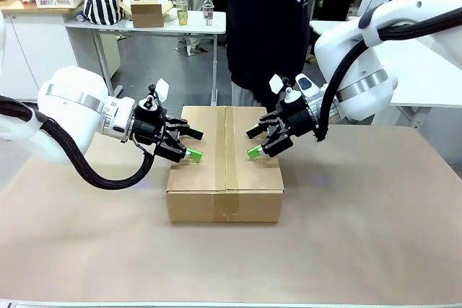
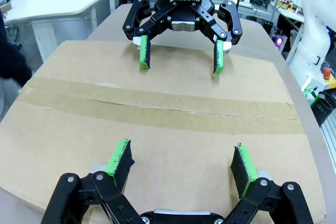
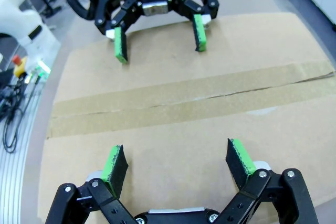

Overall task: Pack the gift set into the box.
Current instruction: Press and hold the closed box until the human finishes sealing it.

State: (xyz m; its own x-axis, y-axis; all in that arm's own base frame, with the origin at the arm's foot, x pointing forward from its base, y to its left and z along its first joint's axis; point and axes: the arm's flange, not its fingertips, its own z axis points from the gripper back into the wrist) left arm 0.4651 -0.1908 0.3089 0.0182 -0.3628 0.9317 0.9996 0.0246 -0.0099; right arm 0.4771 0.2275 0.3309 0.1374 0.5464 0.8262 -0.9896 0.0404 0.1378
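In the front view, the box (image 1: 225, 171) is seen closed on the table (image 1: 361, 236), its flaps joined by tape (image 1: 225, 142). The left gripper (image 1: 195, 145) is held spread and empty at the box's left edge, and the right gripper (image 1: 252, 143) likewise at its right edge. A person (image 1: 263, 27) is stood behind the box. In the left wrist view, the left gripper's (image 2: 181, 158) parted fingers are set over the lid (image 2: 157, 135), with the right gripper (image 2: 181, 57) across the tape. In the right wrist view, the right gripper (image 3: 177, 161) is shown gaping over the lid, the left gripper (image 3: 160, 41) opposite; whether the lid is touched cannot be told.
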